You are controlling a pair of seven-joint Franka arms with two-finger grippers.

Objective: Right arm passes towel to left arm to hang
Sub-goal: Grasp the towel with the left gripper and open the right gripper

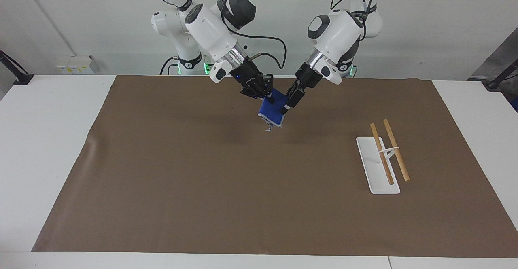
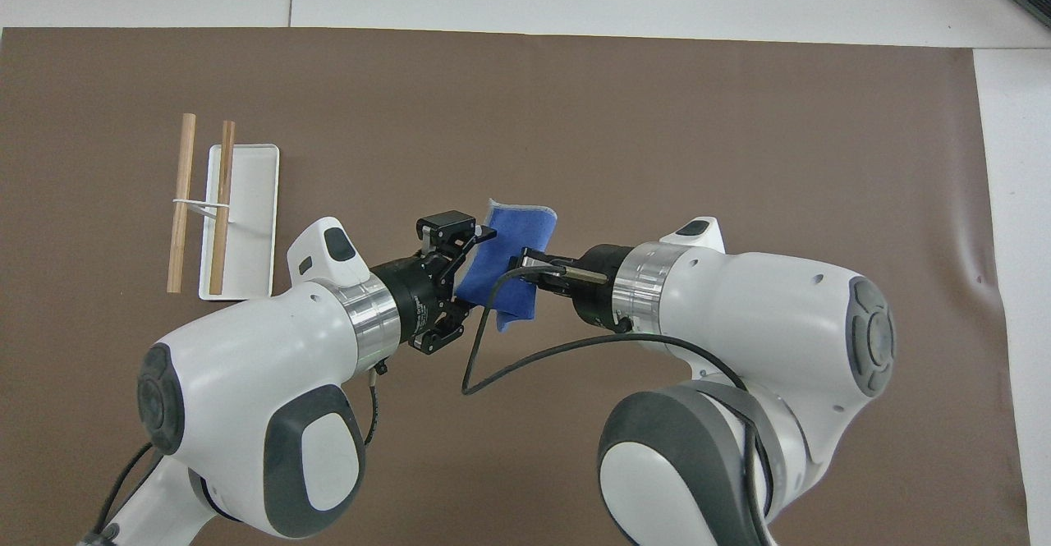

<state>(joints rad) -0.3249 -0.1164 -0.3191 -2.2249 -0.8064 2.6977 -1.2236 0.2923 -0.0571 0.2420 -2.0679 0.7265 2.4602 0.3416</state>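
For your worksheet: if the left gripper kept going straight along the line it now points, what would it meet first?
Most likely the towel, held up over the mat by the right gripper. The left gripper points at the towel's edge, its fingers either side of it.

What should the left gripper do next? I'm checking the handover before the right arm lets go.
Probably close the left gripper on the towel's edge. The right gripper is shut on the towel, holding it in the air above the mat, and the left gripper's fingers straddle the edge toward the rack without clearly pinching it. The right should release only after that grip is firm.
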